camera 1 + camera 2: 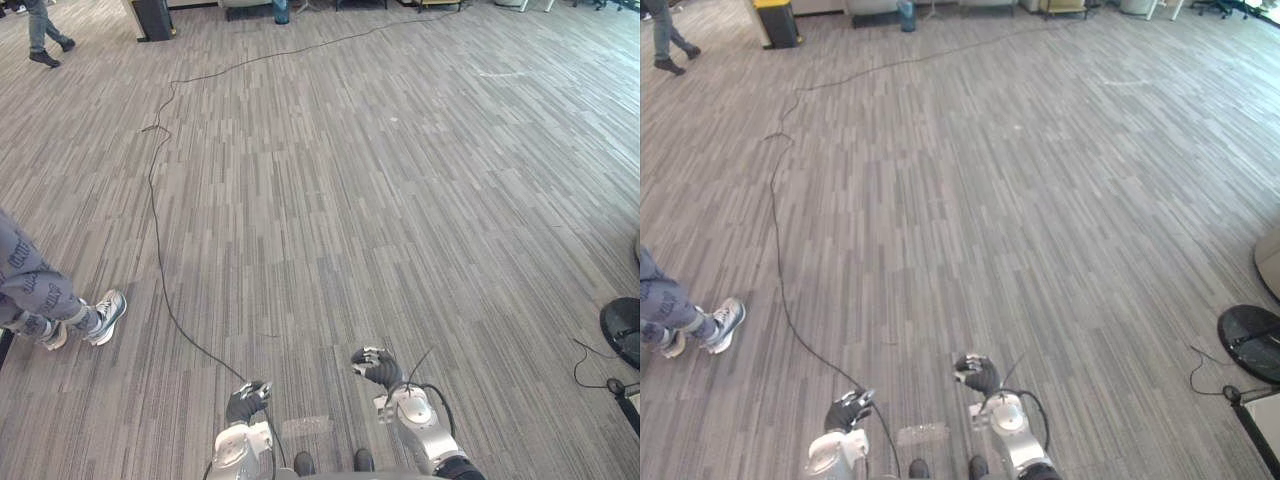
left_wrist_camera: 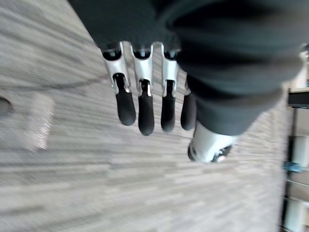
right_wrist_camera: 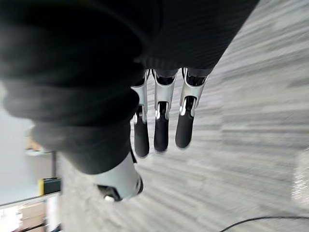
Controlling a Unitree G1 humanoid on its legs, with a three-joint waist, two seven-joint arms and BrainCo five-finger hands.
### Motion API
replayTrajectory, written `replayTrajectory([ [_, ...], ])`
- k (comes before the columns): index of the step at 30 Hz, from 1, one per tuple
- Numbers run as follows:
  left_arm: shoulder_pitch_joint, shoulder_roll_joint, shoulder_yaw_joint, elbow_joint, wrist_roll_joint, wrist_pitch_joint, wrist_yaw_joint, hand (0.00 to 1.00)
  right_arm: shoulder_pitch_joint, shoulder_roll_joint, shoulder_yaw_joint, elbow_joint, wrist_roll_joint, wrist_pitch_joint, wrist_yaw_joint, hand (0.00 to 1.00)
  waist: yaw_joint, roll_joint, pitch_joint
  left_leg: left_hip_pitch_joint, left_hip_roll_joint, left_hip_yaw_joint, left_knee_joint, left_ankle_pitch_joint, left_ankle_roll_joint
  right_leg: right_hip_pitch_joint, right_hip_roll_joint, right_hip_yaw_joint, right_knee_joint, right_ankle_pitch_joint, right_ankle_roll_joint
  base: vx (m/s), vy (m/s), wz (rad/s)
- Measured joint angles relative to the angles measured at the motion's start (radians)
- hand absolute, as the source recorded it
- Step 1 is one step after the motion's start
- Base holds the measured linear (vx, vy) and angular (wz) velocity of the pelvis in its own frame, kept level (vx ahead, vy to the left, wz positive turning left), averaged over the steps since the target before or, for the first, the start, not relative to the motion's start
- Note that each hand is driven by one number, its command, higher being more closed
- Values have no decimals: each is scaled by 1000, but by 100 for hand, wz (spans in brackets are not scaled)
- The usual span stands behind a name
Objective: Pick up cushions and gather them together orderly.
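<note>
We see the left hand (image 1: 247, 400) and the right hand (image 1: 377, 368) low at the near edge of the head views, apart from each other over the grey striped carpet floor (image 1: 400, 200). In the wrist views the left fingers (image 2: 145, 116) and the right fingers (image 3: 161, 133) hang straight and relaxed, with carpet and some of the room past them. Where the cushions lie we cannot tell. A small pale patch (image 1: 306, 425) sits on the carpet between the hands, too blurred for us to identify. A person (image 1: 60, 305) is cut off at the left edge, with only legs and grey shoes showing. A second person (image 1: 42, 35) is cropped at the far left corner near a dark bin (image 1: 152, 18). A round dark base (image 1: 622, 330) is half cut off at the right edge.
</note>
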Motion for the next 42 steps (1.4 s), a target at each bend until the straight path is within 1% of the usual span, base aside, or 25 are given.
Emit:
replayTrajectory([
  [2, 1, 1, 3, 32, 3, 11, -3, 0, 0, -7, -1, 38, -3, 3, 0, 0, -1, 1, 1, 0, 0, 5, 0, 2, 2, -1, 0, 3, -1, 3, -1, -37, -3, -5],
  [4, 2, -1, 20, 64, 25, 27, -23, 0, 3, -6, -19, 85, -26, 16, 1, 0, -3, 1, 1, -1, 1, 7, -1, 5, 1, -2, 0, 3, -4, 5, -2, -38, -9, -2],
  [10, 0, 1, 40, 90, 30, 31, -43, 0, 15, -3, -78, 166, -34, 32, 1, 0, -6, 0, 2, 2, 1, 4, -18, 9, 1, 3, 1, -5, -24, 9, -2, 0, -10, 2],
  [12, 0, 1, 59, 91, 33, 37, -46, 0, 21, 3, -127, 205, -33, 35, -1, 0, -6, -5, 4, 1, 1, -2, -21, 9, 1, 5, 0, -11, -29, 4, 5, 23, -20, 12],
  [13, 0, 1, 74, 92, 42, 44, -49, 0, 31, 7, -173, 237, -30, 39, -1, 0, -8, -8, 7, 0, 0, -14, -26, 9, 1, 6, 0, -25, -29, -3, 9, 32, -23, 20],
  [16, -1, 10, 77, 93, 74, 49, -62, 0, 43, 8, -255, 256, 16, 41, -10, 0, -10, -17, 11, -2, -4, -45, -42, 12, 0, 7, -3, -56, -28, -18, 9, 55, -22, 28],
  [19, -1, 20, 76, 93, 87, 52, -65, 0, 60, 4, -298, 268, 55, 42, -23, 0, -9, -30, 8, -3, -6, -68, -52, 14, -2, 10, -3, -84, -28, -23, 11, 98, -16, 26],
  [22, -7, 24, 76, 105, 87, 68, -68, 0, 70, 9, -352, 268, 93, 43, -27, 0, -12, -30, 8, 3, -8, -93, -53, 14, -2, 30, -4, -125, -28, -24, 13, 126, -9, 24],
  [28, -11, 26, 76, 114, 109, 72, -68, 0, 69, 16, -416, 270, 103, 43, -30, 0, -9, -27, 9, 21, -8, -112, -53, 13, -3, 52, -6, -167, -14, -28, 20, 45, -5, 17],
  [31, -11, 27, 79, 115, 109, 77, -68, 0, 71, 16, -441, 274, 123, 43, -33, 0, -9, -24, 10, 12, -9, -122, -45, 4, -14, 51, -8, -175, -8, -37, 24, -23, -3, 18],
  [32, -13, 30, 90, 114, 109, 84, -69, 0, 73, 18, -449, 275, 124, 43, -35, 0, -10, -29, 13, -18, -17, -125, 9, -28, -13, 40, -20, -190, 16, -67, 18, -52, -10, 20],
  [34, -15, 29, 107, 114, 109, 87, -69, 0, 79, 18, -453, 279, 126, 43, -37, 0, -9, -30, 15, -52, -22, -127, 83, -70, -7, 34, -30, -200, 41, -98, 10, -37, -20, 19],
  [35, -14, 28, 118, 114, 108, 87, -68, 0, 84, 18, -460, 287, 132, 44, -36, 0, -6, -27, 25, -94, -22, -127, 185, -120, -9, 33, -36, -210, 73, -130, -1, -61, -30, 17],
  [36, -10, 28, 122, 110, 108, 87, -68, 0, 86, 13, -468, 287, 134, 44, -38, 0, -2, -18, 34, -123, -13, -126, 266, -160, -16, 34, -35, -217, 97, -150, -4, -67, -17, 19],
  [37, -5, 25, 143, 107, 108, 87, -69, 0, 89, 14, -470, 283, 140, 44, -38, 0, 1, -18, 40, -150, -3, -118, 335, -187, -27, 31, -34, -222, 114, -168, -8, -66, 8, 22],
  [38, 1, 19, 159, 96, 108, 88, -69, 0, 92, 16, -471, 276, 142, 44, -39, 0, 5, -17, 41, -185, 5, -107, 420, -205, -43, 24, -34, -225, 135, -189, -15, -34, 34, 23],
  [39, 3, 16, 183, 81, 107, 89, -69, 0, 100, 22, -470, 263, 142, 45, -39, 0, 9, -24, 52, -238, 15, -82, 532, -207, -46, 25, -39, -226, 153, -205, -20, -24, 31, 14],
  [40, 5, 10, 209, 58, 96, 87, -68, 0, 102, 25, -471, 261, 142, 45, -40, 0, 18, -32, 63, -299, 44, -39, 649, -224, -43, 26, -43, -228, 173, -220, -24, 10, 35, 8],
  [41, 8, 4, 224, 48, 89, 85, -68, 0, 101, 25, -472, 260, 142, 45, -43, 0, 26, -29, 66, -325, 71, -12, 702, -241, -31, 30, -44, -231, 184, -230, -23, 58, 55, 3],
  [42, 9, -1, 230, 41, 77, 85, -68, 0, 101, 24, -475, 257, 142, 47, -48, 0, 27, -27, 66, -357, 111, 19, 729, -256, -30, 37, -50, -233, 197, -247, -19, 136, 111, 8],
])
